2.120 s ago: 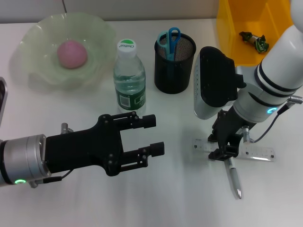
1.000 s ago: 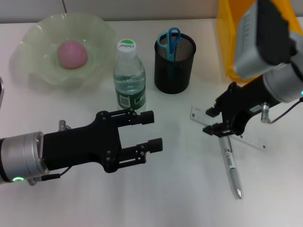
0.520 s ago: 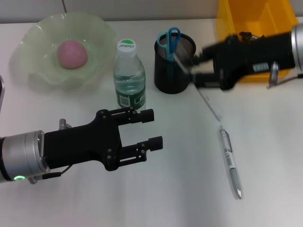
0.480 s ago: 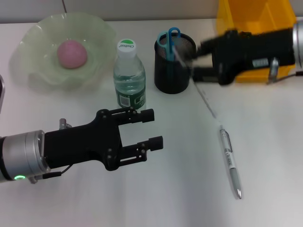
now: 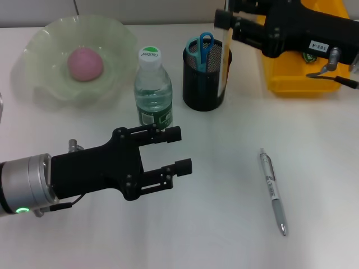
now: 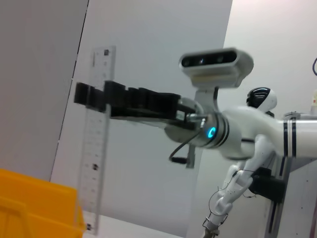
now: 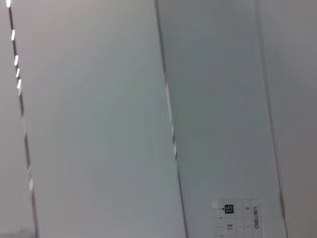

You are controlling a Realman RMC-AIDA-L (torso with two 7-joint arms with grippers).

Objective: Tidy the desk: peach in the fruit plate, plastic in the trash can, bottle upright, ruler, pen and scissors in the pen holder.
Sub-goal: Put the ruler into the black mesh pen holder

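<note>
My right gripper (image 5: 226, 20) is shut on the top of the clear ruler (image 5: 224, 59), which hangs upright at the right rim of the black mesh pen holder (image 5: 205, 78). I cannot tell whether its lower end is inside. The left wrist view shows the same ruler (image 6: 94, 158) held by the right gripper (image 6: 94, 96). Blue scissors (image 5: 205, 45) stand in the holder. The silver pen (image 5: 273, 190) lies on the table at the right. The bottle (image 5: 153, 89) stands upright. The peach (image 5: 85, 63) sits in the green fruit plate (image 5: 45, 89). My left gripper (image 5: 180, 150) hovers open, low at the left.
The yellow trash can (image 5: 297, 78) stands at the back right under my right arm, with a bit of dark plastic wrapper (image 5: 306, 55) showing inside. The yellow can's edge (image 6: 34, 203) also appears in the left wrist view. White table lies between the left gripper and the pen.
The right gripper has carried the ruler from the table up and back to the pen holder and turned it upright. The pen stays on the table. The left arm has hardly moved.
</note>
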